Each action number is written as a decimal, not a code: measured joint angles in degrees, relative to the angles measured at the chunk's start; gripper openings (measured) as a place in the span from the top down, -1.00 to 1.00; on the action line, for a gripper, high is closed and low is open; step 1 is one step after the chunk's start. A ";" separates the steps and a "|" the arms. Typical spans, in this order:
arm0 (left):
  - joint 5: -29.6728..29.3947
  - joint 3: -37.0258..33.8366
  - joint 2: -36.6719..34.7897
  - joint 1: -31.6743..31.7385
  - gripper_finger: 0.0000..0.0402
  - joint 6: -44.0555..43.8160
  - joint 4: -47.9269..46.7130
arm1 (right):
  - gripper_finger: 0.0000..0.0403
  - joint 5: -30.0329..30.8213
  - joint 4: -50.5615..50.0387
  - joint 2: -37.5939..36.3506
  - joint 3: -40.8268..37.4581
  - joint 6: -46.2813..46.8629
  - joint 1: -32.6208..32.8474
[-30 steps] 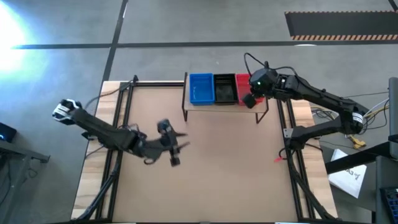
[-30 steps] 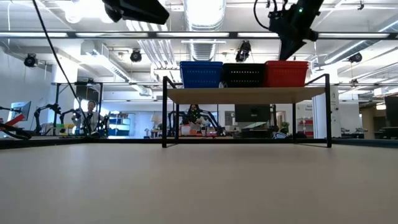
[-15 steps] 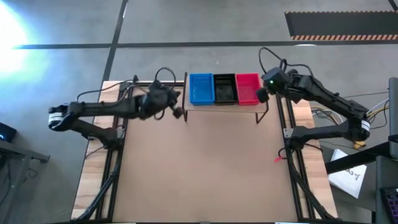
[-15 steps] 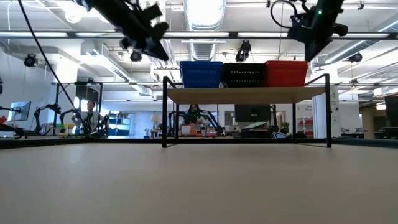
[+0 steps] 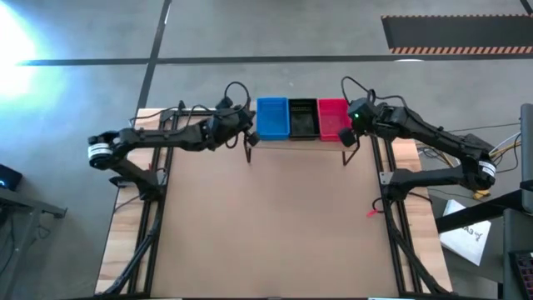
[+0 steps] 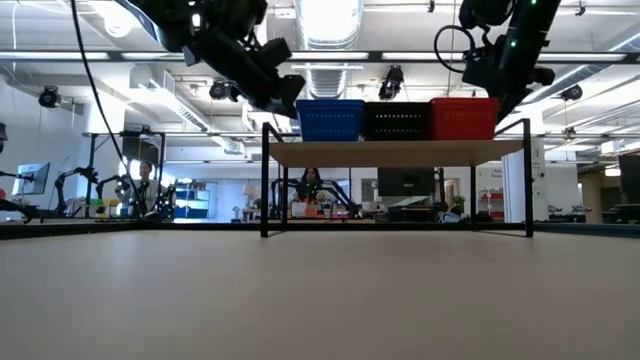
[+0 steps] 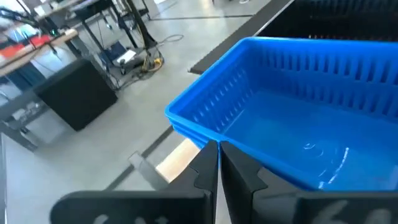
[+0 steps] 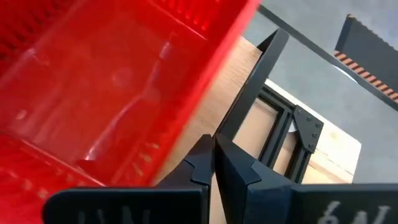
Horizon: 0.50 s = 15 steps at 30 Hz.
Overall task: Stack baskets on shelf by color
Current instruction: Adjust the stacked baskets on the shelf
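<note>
While three ribbed plastic baskets, blue (image 5: 271, 117), black (image 5: 301, 117) and red (image 5: 332, 118), sit on the plank shelf (image 6: 400, 154) at upper centre, left hand (image 5: 247, 133) and right hand (image 5: 347, 133) flank them, fingers pressed together, empty.

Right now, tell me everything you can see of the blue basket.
The blue basket is a shallow rectangular plastic tub with slotted mesh walls and a smooth glossy floor, empty. It stands upright at the left end of the shelf, tight beside the black basket. The left gripper, shut, has its tips at the basket's outer rim; contact is unclear.
</note>
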 joint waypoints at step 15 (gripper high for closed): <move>-0.17 0.76 0.35 0.09 0.98 4.79 1.47 | 0.96 -3.20 0.08 -0.13 0.40 1.38 0.35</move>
